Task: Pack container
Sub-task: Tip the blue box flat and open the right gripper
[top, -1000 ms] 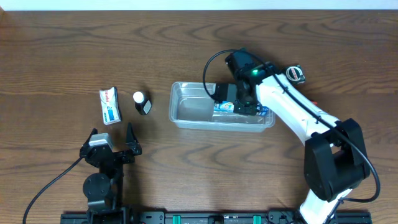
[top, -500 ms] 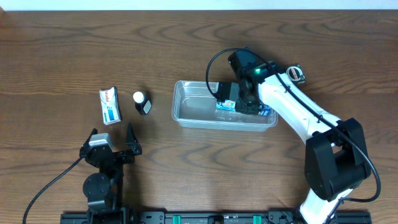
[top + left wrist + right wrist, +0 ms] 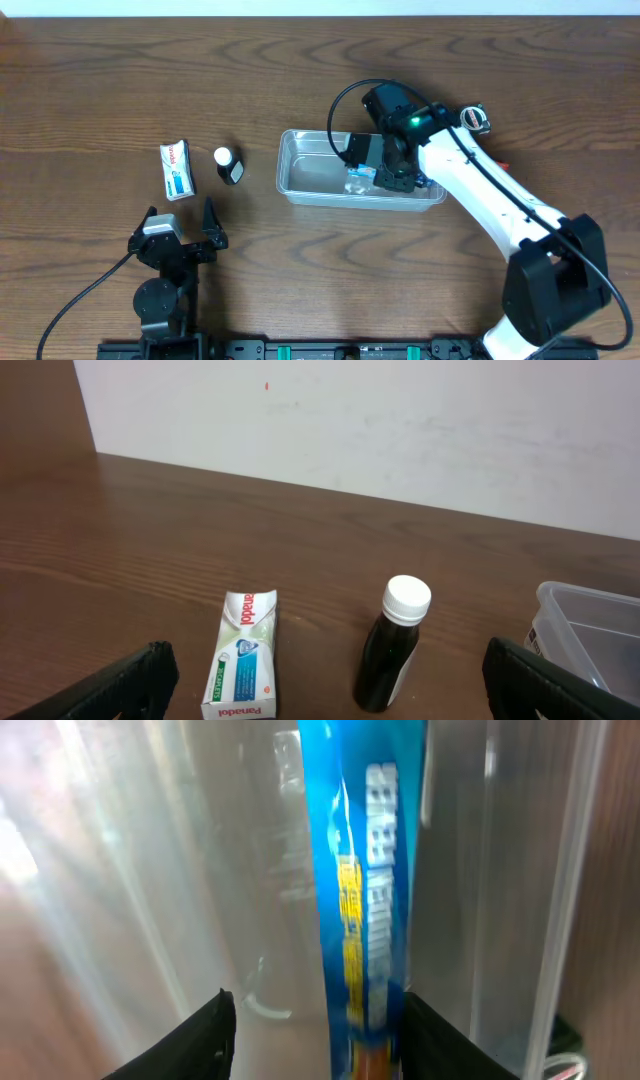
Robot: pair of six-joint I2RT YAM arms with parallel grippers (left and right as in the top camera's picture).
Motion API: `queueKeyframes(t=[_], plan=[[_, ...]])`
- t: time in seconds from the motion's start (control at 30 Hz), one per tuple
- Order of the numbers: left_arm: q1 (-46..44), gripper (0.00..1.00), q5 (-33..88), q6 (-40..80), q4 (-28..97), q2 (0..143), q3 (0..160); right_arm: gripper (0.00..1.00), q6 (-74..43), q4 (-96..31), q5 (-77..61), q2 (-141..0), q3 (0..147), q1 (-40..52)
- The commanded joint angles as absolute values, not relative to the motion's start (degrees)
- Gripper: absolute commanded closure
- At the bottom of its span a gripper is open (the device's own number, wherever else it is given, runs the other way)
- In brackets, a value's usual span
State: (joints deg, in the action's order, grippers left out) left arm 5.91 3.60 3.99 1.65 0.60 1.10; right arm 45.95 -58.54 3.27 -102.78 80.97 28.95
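The clear plastic container (image 3: 300, 176) lies at the table's middle, and its corner shows in the left wrist view (image 3: 590, 622). My right gripper (image 3: 372, 176) reaches down into its right half. Inside the tub a blue packet (image 3: 365, 900) stands on edge between the jaws of that right gripper (image 3: 315, 1030). The jaws are open: the packet lies against the right finger (image 3: 440, 1040), with a gap to the left one. The blue packet (image 3: 360, 180) shows under the wrist from above. My left gripper (image 3: 180, 225) rests open and empty near the front left.
A white Panadol box (image 3: 177, 170) (image 3: 243, 655) and a dark bottle with a white cap (image 3: 229, 165) (image 3: 393, 645) lie left of the container, just ahead of my left gripper (image 3: 335, 682). A pale wall stands behind the table's far edge.
My right gripper's jaws have parted and let go of the blue packet inside the container. The left arm has not moved.
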Motion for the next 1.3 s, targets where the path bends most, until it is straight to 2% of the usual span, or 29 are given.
queueKeyframes(t=[0.0, 0.17, 0.57, 0.77, 0.8, 0.87, 1.03, 1.1, 1.17, 1.27], plan=[[6.04, 0.02, 3.77, 3.01, 3.77, 0.27, 0.23, 0.51, 43.4, -60.23, -1.02, -101.34, 80.88, 29.61], [6.04, 0.02, 3.77, 3.01, 3.75, 0.27, 0.23, 0.55, 43.29, -62.43, -6.61, -101.34, 80.88, 29.71], [6.04, 0.02, 3.77, 3.01, 3.77, 0.27, 0.23, 0.51, 41.65, -62.43, -6.92, -101.14, 85.49, 29.65], [6.04, 0.02, 3.77, 3.01, 3.75, 0.27, 0.23, 0.24, 22.46, -62.43, -8.67, -101.14, 92.2, 29.61], [6.04, 0.02, 3.77, 3.03, 3.75, 0.27, 0.23, 0.1, 19.05, -62.5, -11.31, -101.14, 92.62, 29.76], [6.04, 0.02, 3.77, 3.03, 3.75, 0.27, 0.23, 0.01, 17.82, -62.78, -16.03, -101.14, 92.68, 30.06], [6.04, 0.02, 3.77, 3.01, 3.75, 0.27, 0.23, 0.01, 17.52, -61.98, -18.92, -101.21, 92.47, 30.3], [6.04, 0.02, 3.77, 3.01, 3.75, 0.27, 0.23, 0.09, 12.75, -60.97, -18.17, -101.21, 92.47, 30.15], [6.04, 0.02, 3.77, 3.01, 3.77, 0.27, 0.23, 0.13, 6.26, -60.73, -16.78, -101.21, 92.47, 29.74], [6.04, 0.02, 3.77, 3.03, 3.75, 0.27, 0.23, 0.22, -5.34, -62.61, -9.91, -101.21, 92.47, 29.26]])
